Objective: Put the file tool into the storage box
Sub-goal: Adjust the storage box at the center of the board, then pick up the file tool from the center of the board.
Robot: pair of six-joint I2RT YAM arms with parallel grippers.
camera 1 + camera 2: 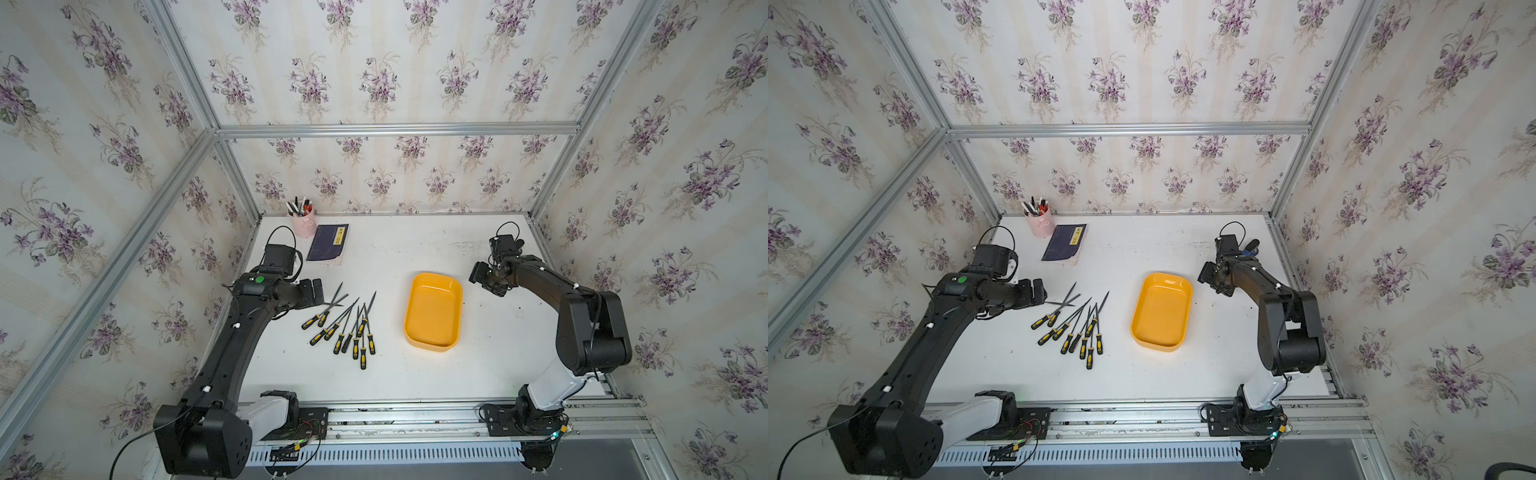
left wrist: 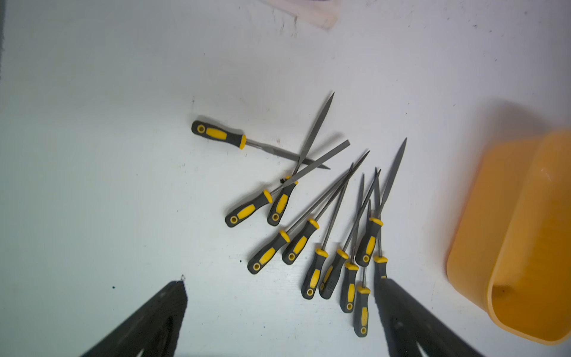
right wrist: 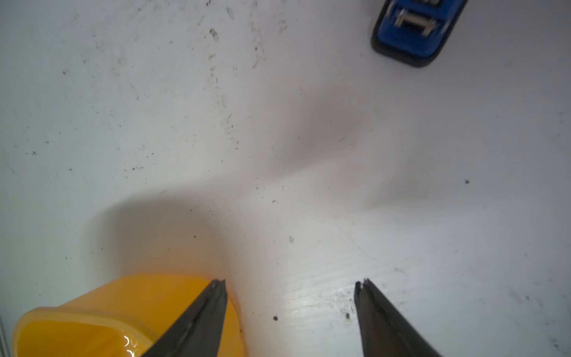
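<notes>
Several file tools (image 1: 345, 326) (image 1: 1073, 328) with black-and-yellow handles lie fanned on the white table, left of centre. The left wrist view shows the same file tools (image 2: 324, 222), one file (image 2: 216, 134) lying crosswise to the rest. The storage box (image 1: 432, 316) (image 1: 1160, 311), a shallow yellow tray, sits to their right with its inside bare. My left gripper (image 1: 318, 291) (image 1: 1036, 291) (image 2: 281, 281) hovers open just left of the pile, holding nothing. My right gripper (image 1: 484, 278) (image 1: 1212, 278) (image 3: 291, 282) stands open beside the storage box's (image 3: 108, 309) far right corner, nothing between its fingers.
A pink pen cup (image 1: 303, 222) and a dark blue booklet (image 1: 328, 243) stand at the back left. A small blue object (image 3: 414, 31) lies on the table behind the right arm. Aluminium frame rails and papered walls close in the table.
</notes>
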